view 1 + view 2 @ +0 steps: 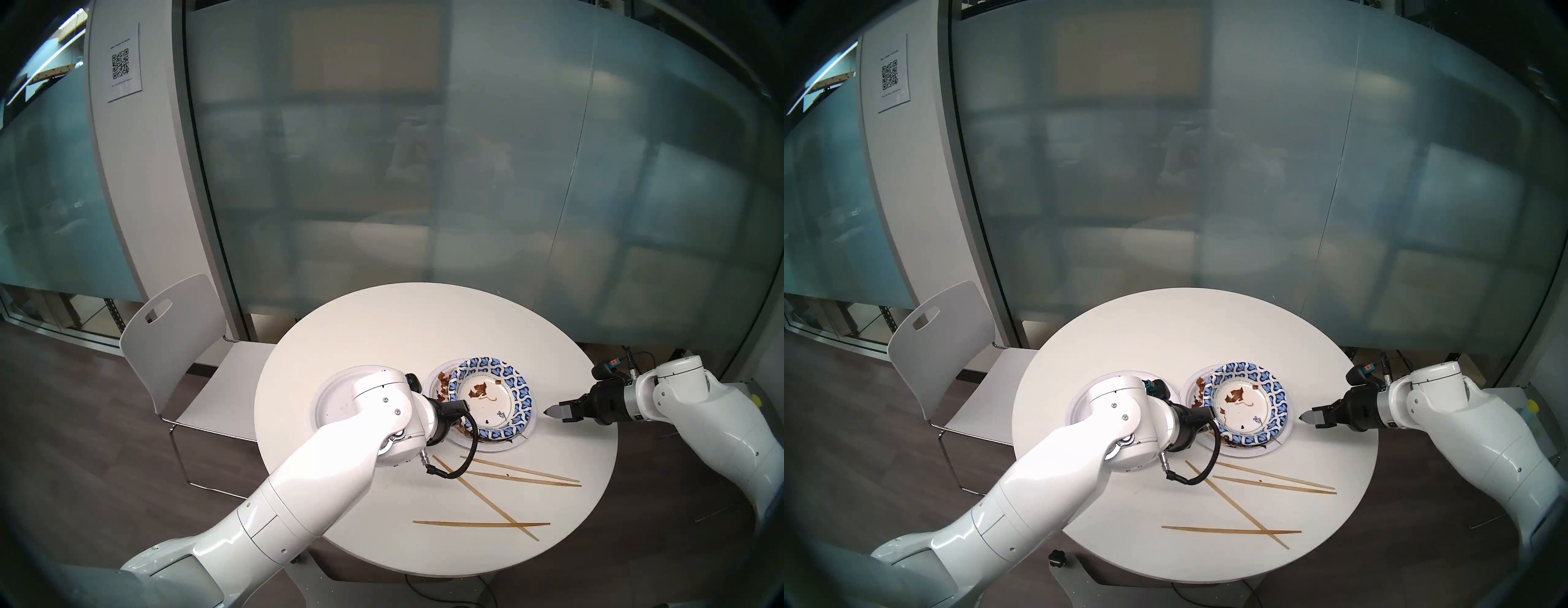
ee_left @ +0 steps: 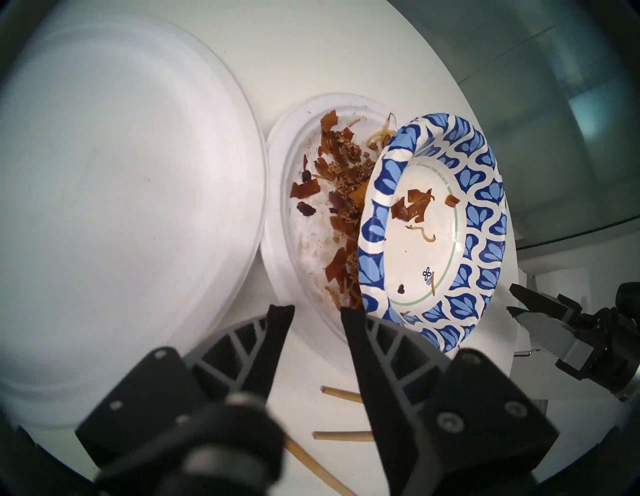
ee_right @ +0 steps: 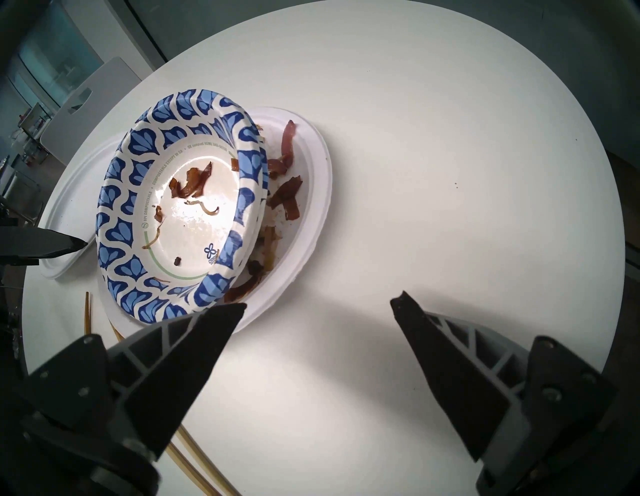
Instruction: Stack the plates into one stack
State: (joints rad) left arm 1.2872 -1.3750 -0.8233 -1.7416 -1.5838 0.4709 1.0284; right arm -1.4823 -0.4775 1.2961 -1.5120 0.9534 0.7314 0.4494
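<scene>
1. Frosted glass panels back a round white table [image 1: 424,322], with a white chair [image 1: 169,335] drawn up at its far left edge.
2. Near the table's middle lies a white plate [image 2: 294,214] strewn with brown food scraps [image 2: 332,180]; a blue-patterned plate [image 1: 492,399] sits tilted on top of it, shifted toward the right rim.
3. Just left of that pair, edges nearly touching, lies a second white plate [image 2: 121,173], bare, partly hidden in the head views under the left arm.
4. The left gripper [image 2: 317,311] is at the near left edge of the scrap-strewn plate; its fingers stand partly apart, one tip over the plate's rim beside the patterned plate, the other over the table between the two white plates. Nothing is gripped.
5. The right gripper [image 3: 318,304] hovers over bare table just right of the stacked pair, fingers spread wide and empty.
6. Four wooden chopsticks [image 1: 522,475] lie scattered on the table nearer the robot than the plates.
</scene>
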